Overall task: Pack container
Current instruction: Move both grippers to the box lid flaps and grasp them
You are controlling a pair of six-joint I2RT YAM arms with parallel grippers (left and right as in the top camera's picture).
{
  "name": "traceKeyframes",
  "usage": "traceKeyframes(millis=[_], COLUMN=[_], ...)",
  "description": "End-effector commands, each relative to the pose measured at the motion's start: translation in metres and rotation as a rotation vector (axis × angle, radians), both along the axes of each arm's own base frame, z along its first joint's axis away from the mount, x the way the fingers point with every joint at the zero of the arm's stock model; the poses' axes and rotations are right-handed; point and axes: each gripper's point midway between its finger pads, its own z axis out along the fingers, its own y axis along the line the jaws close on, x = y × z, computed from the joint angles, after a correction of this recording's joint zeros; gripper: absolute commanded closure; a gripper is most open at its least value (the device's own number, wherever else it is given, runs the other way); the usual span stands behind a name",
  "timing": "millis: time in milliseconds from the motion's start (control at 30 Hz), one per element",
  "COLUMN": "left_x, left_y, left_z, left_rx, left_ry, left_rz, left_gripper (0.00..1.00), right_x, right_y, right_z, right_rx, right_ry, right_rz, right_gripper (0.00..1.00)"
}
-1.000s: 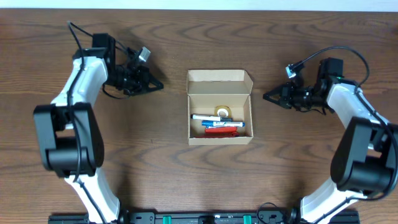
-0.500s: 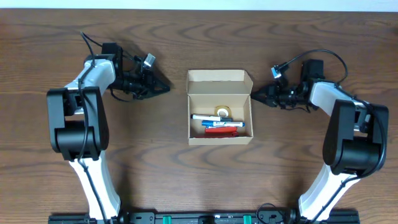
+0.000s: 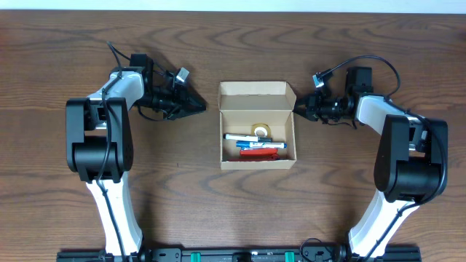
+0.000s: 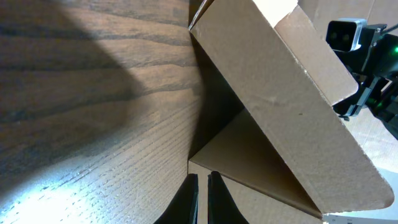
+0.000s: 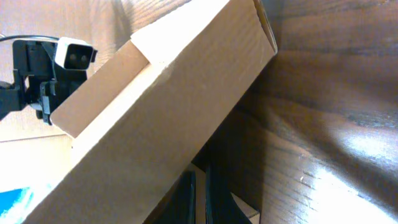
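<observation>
Container (image 3: 255,91) sits open at the middle of the table (image 3: 182,204), with a tape roll (image 3: 261,130) and markers (image 3: 255,138) lying inside. My left gripper (image 3: 198,108) and right gripper (image 3: 301,111) flank its far corners, both clenched on nothing, the right perhaps touching the side flap. A lopsided push could skew the light box or crumple a flap instead of folding it. The tan cardboard is thin, matte and sharply creased, and the dark wood-grain tabletop looks smooth enough to let it slide.
</observation>
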Motion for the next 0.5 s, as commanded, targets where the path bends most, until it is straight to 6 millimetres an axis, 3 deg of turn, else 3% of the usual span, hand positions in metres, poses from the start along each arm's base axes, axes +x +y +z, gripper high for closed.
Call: traceKeyframes(millis=[0,467], left_x=[-0.002,-0.001], left_y=[-0.002,-0.002], left_z=[-0.004,-0.004], left_rx=[-0.018,-0.018], left_ry=[0.026,0.029], left_rz=[0.006,0.010], left_gripper=[0.94,0.94], right_x=[0.000,0.014], right_y=[0.006,0.016], right_z=[0.000,0.031], right_rx=[0.032,0.149], right_ry=[0.001,-0.161], right_rz=[0.010,0.069], right_gripper=[0.99,0.99])
